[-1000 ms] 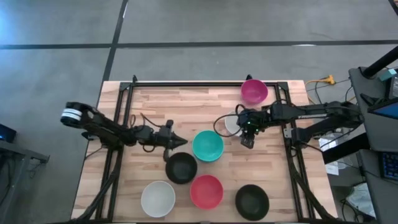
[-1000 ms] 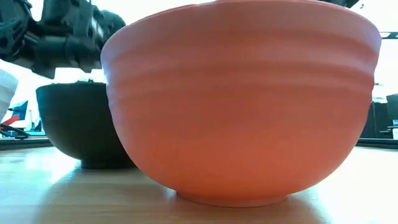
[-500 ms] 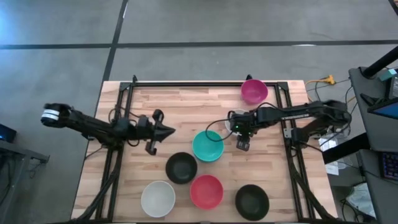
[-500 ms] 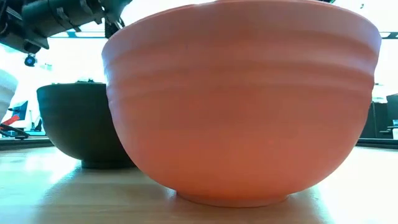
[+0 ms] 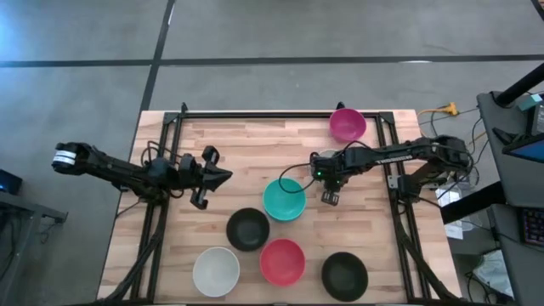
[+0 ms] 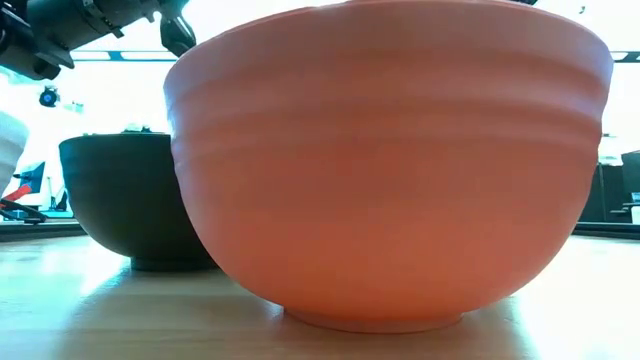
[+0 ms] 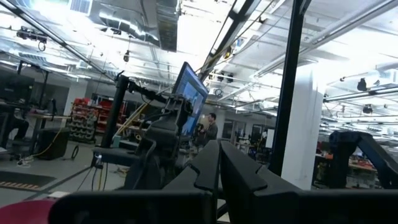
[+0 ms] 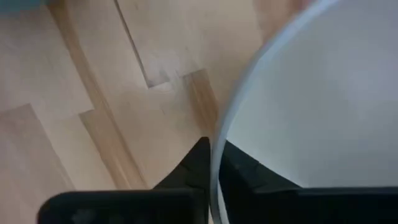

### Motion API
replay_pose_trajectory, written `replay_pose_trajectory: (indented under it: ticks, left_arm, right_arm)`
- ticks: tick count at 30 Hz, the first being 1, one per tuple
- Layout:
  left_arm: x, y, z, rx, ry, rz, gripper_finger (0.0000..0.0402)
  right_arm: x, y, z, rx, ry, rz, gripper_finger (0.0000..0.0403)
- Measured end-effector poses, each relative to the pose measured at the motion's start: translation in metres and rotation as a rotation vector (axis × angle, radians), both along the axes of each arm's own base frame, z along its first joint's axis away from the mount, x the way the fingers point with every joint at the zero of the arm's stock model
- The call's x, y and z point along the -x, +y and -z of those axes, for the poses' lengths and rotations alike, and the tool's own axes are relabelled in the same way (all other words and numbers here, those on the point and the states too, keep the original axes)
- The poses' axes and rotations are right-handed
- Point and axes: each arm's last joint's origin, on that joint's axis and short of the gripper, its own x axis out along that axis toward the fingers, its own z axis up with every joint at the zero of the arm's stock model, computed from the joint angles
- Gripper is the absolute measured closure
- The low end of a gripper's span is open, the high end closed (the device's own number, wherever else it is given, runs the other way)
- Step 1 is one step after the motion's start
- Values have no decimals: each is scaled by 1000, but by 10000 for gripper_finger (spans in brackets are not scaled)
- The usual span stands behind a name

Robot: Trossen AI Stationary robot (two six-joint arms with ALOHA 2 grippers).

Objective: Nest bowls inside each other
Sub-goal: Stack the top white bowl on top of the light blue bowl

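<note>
Six bowls stand open side up on the wooden table: magenta [image 5: 347, 124] at the far right, teal [image 5: 284, 199] in the middle, black [image 5: 247, 229], white [image 5: 215, 271], red [image 5: 281, 261] and a second black [image 5: 344, 274] toward the near edge. Another white bowl [image 5: 312, 167] sits right of the teal one, mostly under my right gripper [image 5: 321, 174], which is shut on it. My left gripper [image 5: 223, 176] is shut and empty, raised over the table's left half. The low view is filled by the red bowl [image 6: 390, 160], with the black one [image 6: 130, 200] behind. My right gripper pinches the white bowl's rim [image 8: 216, 149], one finger [image 8: 245, 169] inside the bowl and the other [image 8: 191, 167] outside. The fingers come from above, pointing down at the table. Whether the bowl's base is on the wood cannot be told.
A black metal frame [image 5: 170, 127] borders the tabletop along its left, far and right sides. Cables [image 5: 442, 110] lie by the far right corner. Bare wood shows along the far left of the table [image 5: 238, 144] and right of the red bowl.
My left gripper has drawn back from the black bowl toward the table's left edge and has risen, its fingers now pointing up and toward the right. My right gripper has come down over the white bowl. The bowls have stayed in place.
</note>
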Motion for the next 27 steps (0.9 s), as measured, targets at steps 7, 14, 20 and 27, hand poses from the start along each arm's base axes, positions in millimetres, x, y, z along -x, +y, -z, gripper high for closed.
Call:
replay_pose_trajectory:
  ticks: [7,14,20,27]
  left_arm:
    - [0,0,-1,1,-6,0,402]
    - [0,0,-5,3,-20,0,402]
    - [0,0,-5,2,-20,1,402]
    - [0,0,-5,2,-20,1,402]
  right_arm:
    - [10,1,-39,-1,-128,32,393]
    - [25,4,-99,22,-379,25,394]
    - [34,19,-153,99,-661,-134,394]
    - [22,59,-185,337,-712,-614,394]
